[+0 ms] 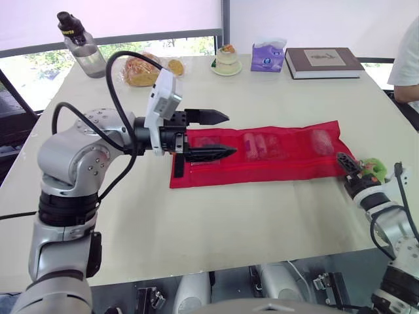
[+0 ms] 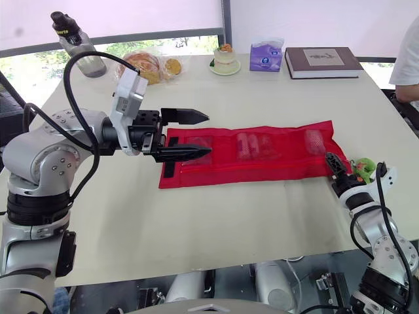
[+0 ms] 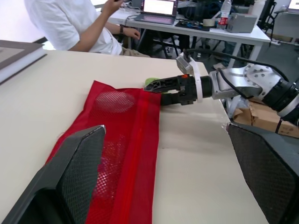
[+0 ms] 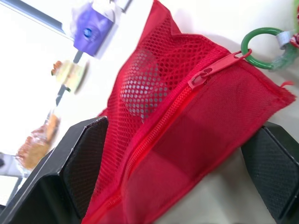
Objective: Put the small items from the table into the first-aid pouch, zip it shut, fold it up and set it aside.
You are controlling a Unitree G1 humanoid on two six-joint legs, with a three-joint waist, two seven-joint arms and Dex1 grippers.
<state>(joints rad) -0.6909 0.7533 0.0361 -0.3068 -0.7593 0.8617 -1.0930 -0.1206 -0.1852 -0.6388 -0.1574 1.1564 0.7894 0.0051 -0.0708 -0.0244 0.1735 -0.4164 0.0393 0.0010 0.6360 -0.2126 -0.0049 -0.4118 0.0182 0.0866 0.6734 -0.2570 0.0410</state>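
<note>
One end of the pouch point(image 1: 288, 157) lies beneath the left gripper point(image 1: 230, 135) (spread wide).

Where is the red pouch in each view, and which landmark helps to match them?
Left eye view: the red pouch lies mid-table, left end by the left gripper.
Right eye view: pouch mid-table.
Left wrist view: pouch runs between the fingers toward the right gripper.
Right wrist view: its end lies between the fingers.
Landmark: the green ring at the pouch's right end.
</note>
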